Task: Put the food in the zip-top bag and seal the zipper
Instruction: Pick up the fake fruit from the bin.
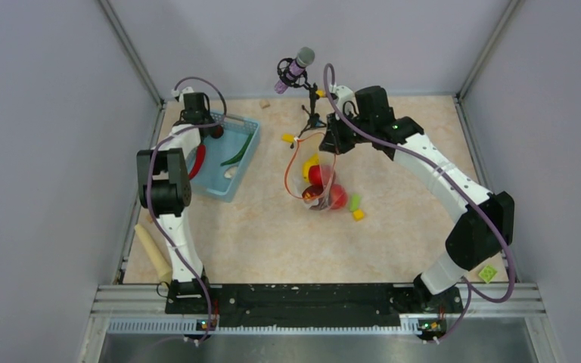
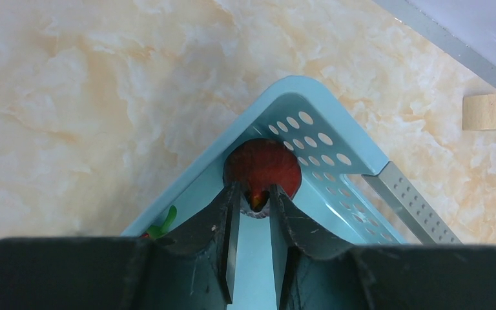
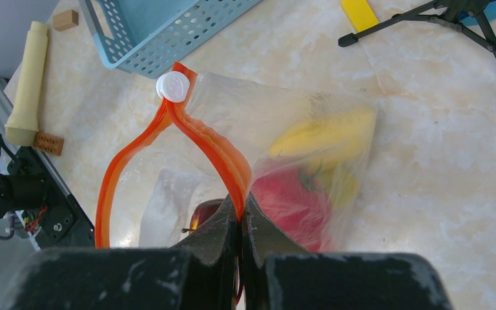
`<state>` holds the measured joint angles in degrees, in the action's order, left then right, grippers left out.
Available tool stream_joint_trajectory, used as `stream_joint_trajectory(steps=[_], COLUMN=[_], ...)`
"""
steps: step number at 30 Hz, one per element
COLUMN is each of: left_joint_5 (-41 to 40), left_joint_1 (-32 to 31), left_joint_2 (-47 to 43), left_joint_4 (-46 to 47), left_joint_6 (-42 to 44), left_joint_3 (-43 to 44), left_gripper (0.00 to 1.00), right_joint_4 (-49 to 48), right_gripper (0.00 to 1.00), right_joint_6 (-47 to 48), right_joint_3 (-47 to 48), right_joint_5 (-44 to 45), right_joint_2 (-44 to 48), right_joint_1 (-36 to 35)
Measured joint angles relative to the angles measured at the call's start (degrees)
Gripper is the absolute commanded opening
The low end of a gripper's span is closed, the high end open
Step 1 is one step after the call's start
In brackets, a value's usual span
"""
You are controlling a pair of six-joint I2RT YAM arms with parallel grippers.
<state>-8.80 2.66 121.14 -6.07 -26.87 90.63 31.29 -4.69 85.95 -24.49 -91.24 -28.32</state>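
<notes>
Bright even lighting, faint soft shadows, wrist views blurred close-up

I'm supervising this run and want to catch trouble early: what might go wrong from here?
1. The left gripper straddles only the near edge of the red piece, which is wedged in a corner of the basket. The piece may slip out, or the basket may lift with it.
2. The right gripper pinches the zipper at one spot only. The mouth of the bag may sag or pull free when the piece goes in.
</notes>
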Motion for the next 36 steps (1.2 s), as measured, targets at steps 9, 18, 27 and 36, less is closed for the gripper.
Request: stream_joint_trajectory(steps=[9,18,27,36], left_joint_5=[0.5,2.4,3.5,5.3], left_joint_1=[0.0,0.0,0.0,-0.1], left_joint_2=[0.5,2.3,1.2,-13.1], left_joint_4=[-1.9,-1.7,1.4,3.9], left_joint_6=[-0.1,-1.6,-1.8,-2.3], left_joint_3=[1.3,3.6,0.9,-13.3], left_gripper=[0.19,0.0,0.0,0.0], right_joint_4=[0.0,0.0,0.0,0.0], right_gripper=[0.0,0.0,0.0,0.0], right_joint_6=[0.0,0.0,0.2,0.2], right_joint_3=[0.0,0.0,0.0,0.0], right_joint_5=[0.0,0.0,0.0,-0.3], right_joint_2=[0.1,0.2,1.0,1.0], right_joint_1=[0.0,0.0,0.0,0.0])
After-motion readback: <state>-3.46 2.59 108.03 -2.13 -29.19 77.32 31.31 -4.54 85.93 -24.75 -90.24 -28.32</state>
